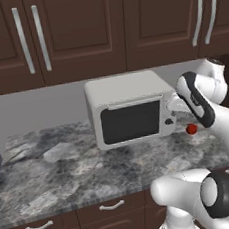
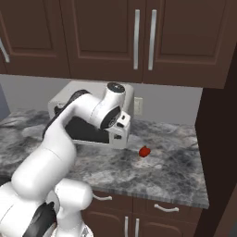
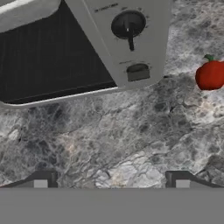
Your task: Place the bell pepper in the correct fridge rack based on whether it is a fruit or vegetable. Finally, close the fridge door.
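red bell pepper (image 3: pixel 210 75), green stem, resting on counter (image 3: pixel 131 140)

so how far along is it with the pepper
Nothing looks done: the bell pepper sits on the counter right of the microwave. In hand: the open, empty gripper hangs above the counter, short of the pepper. Left: grasp it, rack it, close the fridge.

glossy bell pepper (image 3: pixel 210 75), mottled stone counter (image 3: pixel 131 140)

I am in a kitchen: dark brown wall cabinets (image 1: pixel 76 30) with long metal handles at twelve o'clock, a grey marbled stone counter (image 1: pixel 68 177) with drawers (image 1: pixel 112 207) below, and a white microwave (image 1: pixel 128 110) standing on it.
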Tool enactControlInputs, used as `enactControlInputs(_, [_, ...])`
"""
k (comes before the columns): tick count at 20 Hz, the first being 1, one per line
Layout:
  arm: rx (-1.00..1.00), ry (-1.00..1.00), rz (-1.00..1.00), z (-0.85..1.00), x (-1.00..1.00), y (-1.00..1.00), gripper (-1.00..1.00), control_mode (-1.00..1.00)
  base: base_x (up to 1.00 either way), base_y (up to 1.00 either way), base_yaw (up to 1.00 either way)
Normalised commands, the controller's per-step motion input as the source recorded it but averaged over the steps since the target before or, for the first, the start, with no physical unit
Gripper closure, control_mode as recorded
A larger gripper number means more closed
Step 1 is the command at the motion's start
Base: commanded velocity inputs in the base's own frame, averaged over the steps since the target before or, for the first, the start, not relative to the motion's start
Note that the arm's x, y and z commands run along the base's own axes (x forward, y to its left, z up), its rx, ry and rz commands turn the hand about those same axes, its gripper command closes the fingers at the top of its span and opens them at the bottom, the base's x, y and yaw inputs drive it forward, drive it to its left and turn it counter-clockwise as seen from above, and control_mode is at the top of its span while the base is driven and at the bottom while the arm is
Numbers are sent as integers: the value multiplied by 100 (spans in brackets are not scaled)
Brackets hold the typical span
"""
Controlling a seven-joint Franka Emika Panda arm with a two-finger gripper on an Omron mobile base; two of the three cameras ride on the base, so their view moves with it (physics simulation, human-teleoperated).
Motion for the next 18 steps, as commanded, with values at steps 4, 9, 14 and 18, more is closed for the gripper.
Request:
enactControlInputs(4, [3, 3, -8, -87, 0, -100, -100, -100, 0, 0, 0])
enactControlInputs(9, [1, 10, -5, -80, 11, -100, -100, -100, 0, 0, 0])
enactControlInputs(14, [9, 6, 0, -55, 40, -67, -100, -100, 0, 0, 0])
enactControlInputs(18, [13, 0, 0, -13, 56, -48, -100, -100, 0, 0, 0])
